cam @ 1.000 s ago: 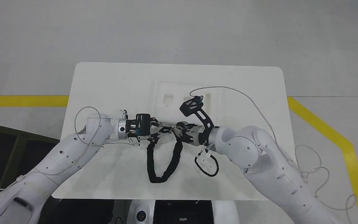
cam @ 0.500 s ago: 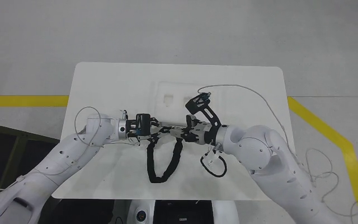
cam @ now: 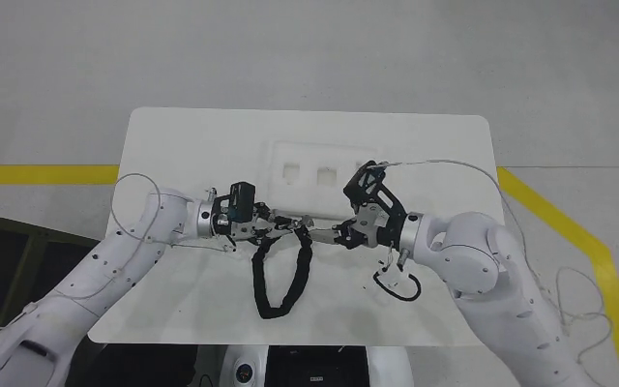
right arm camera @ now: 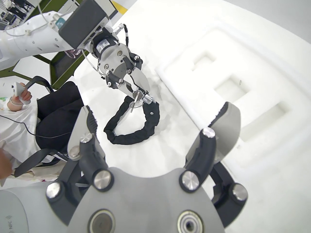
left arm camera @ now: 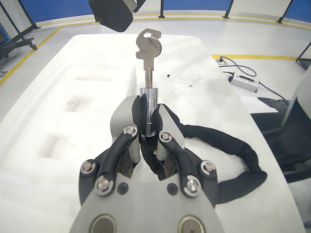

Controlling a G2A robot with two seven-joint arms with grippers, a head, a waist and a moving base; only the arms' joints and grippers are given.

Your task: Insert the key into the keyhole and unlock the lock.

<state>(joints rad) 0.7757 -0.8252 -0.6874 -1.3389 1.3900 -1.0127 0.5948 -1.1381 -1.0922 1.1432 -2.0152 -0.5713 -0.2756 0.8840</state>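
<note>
My left gripper (left arm camera: pixel 147 109) is shut on the silver cylinder of the lock (left arm camera: pixel 150 98), held well above the table. A silver key (left arm camera: pixel 148 49) sticks out of the keyhole with its head free. The lock's black sleeved chain (left arm camera: pixel 233 146) hangs in a loop onto the table (cam: pixel 280 290). My right gripper (right arm camera: pixel 156 122) is open and empty, a short way from the key (right arm camera: pixel 135 97) and facing it. In the top view the left gripper (cam: pixel 274 229) and right gripper (cam: pixel 331 235) point at each other with the key (cam: pixel 302 229) between them.
A white foam tray (cam: pixel 319 174) with three square recesses lies on the white table (cam: pixel 174 145) just behind both grippers. The table's front edge is close to the chain loop. Bare tabletop lies to the left and right.
The right gripper let go of the key and drew back to the right, now open. The key stays in the cylinder. The left gripper kept its hold, shifting slightly.
</note>
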